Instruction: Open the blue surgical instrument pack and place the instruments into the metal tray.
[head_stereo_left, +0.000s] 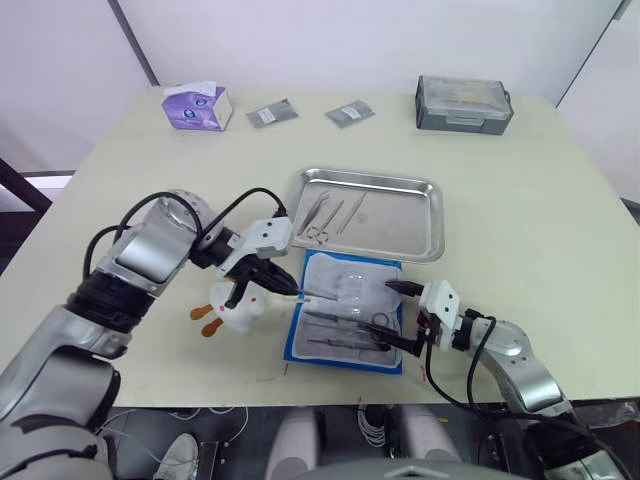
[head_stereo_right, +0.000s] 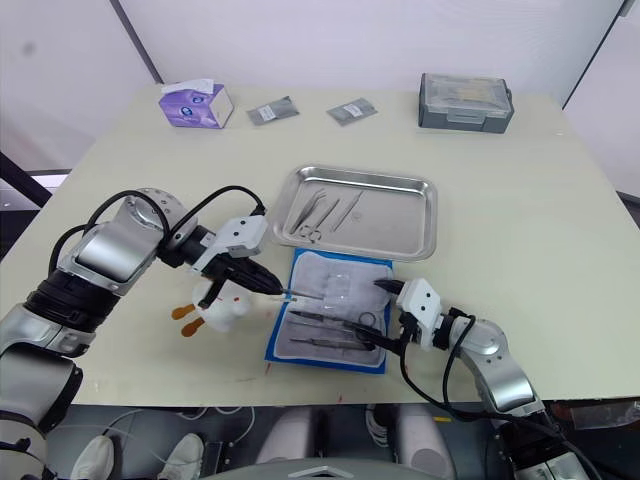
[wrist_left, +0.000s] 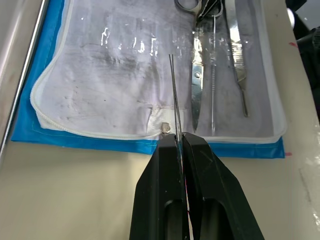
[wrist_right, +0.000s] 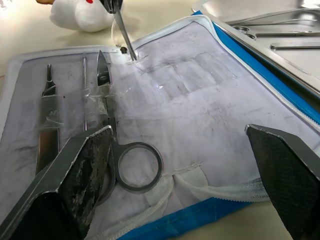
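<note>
The blue surgical instrument pack (head_stereo_left: 330, 278) lies open just in front of the metal tray (head_stereo_left: 405, 225), its pale lining facing up. Scissors (wrist_left: 196, 85), a thin probe (wrist_left: 213, 85) and a flat-handled tool (wrist_left: 238, 65) lie in its near pockets. Three instruments (head_stereo_left: 322, 215) rest in the tray's left half. My left gripper (head_stereo_left: 262, 282) hovers at the pack's left edge, shut on thin tweezers (wrist_left: 175, 95) whose tips reach over the lining. At the pack's right edge my right gripper (head_stereo_left: 400, 316) stands open, one finger (wrist_right: 75, 185) over the scissors' ring handle.
A white toy duck (head_stereo_left: 237, 312) sits under my left gripper, beside the pack. Along the far table edge are a purple tissue box (head_stereo_left: 197, 106), two grey foil packets (head_stereo_left: 271, 113) and a grey lidded box (head_stereo_left: 464, 103). The table's front edge runs just below the pack.
</note>
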